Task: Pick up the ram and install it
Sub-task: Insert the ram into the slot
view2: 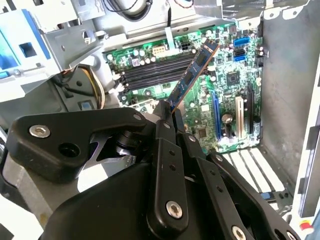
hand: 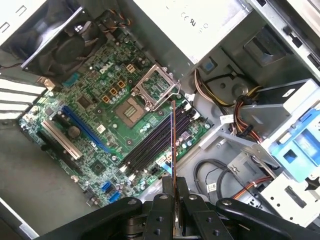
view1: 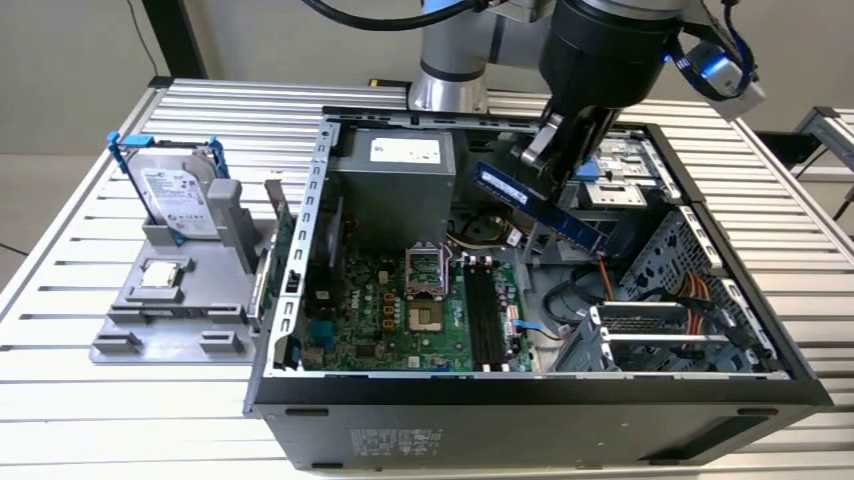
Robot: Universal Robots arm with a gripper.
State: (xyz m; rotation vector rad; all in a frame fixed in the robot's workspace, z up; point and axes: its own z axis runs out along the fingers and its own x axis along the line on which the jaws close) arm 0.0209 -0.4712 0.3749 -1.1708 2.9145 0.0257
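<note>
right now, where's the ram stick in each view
Exterior view: ram tilted in the pincer above the open case.
Second wrist view: ram slants out from the pincer, over the motherboard.
First wrist view: ram edge-on, a thin line over the motherboard.
Shared landmark: the black memory slots.

So the gripper (hand: 173, 189) sits at the edge of the frame, its black fingers (hand: 165, 190) pinching the ram (hand: 173, 145), which shows edge-on as a thin line up the middle. Behind it is the green motherboard (hand: 100, 125). The stick crosses the black memory slots (hand: 150, 145) at an angle, and its far end sits by the opened CPU socket (hand: 132, 111). There's a fan (hand: 65, 45) in one corner and a blue drive bracket (hand: 297, 150) at the opposite edge.
</note>
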